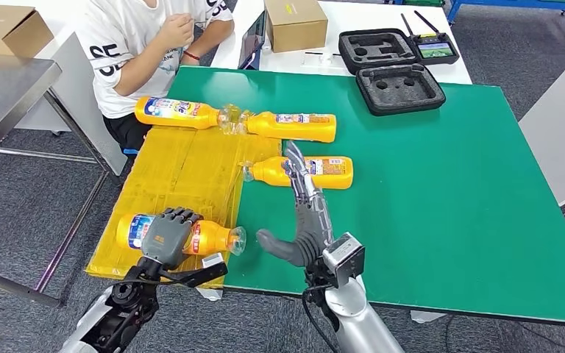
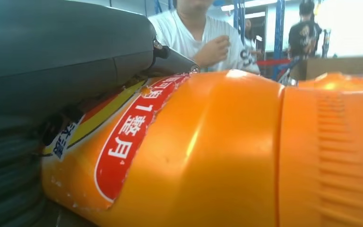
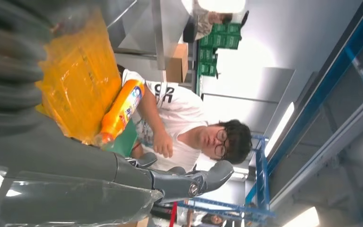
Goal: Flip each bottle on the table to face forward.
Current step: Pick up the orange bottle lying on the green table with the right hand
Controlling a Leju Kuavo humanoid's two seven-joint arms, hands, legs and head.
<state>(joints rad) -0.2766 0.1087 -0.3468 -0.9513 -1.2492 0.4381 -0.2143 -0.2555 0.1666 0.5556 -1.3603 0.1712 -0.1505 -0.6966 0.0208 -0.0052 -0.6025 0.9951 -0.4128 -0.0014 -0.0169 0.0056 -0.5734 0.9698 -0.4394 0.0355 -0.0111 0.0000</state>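
Your left robot hand [image 1: 166, 237] clamps the near orange plastic bottle [image 1: 206, 238] (axis crosswise, cap right); right robot hand [image 1: 305, 213], fingers apart, is held well above the table, touching no bottle.

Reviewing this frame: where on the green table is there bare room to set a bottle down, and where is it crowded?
Free: the green table top right of the robot's right hand, from the black foam case to the near edge. Crowded: the yellow plastic sheet side, with four orange bottles; the left hand grips the nearest orange bottle.
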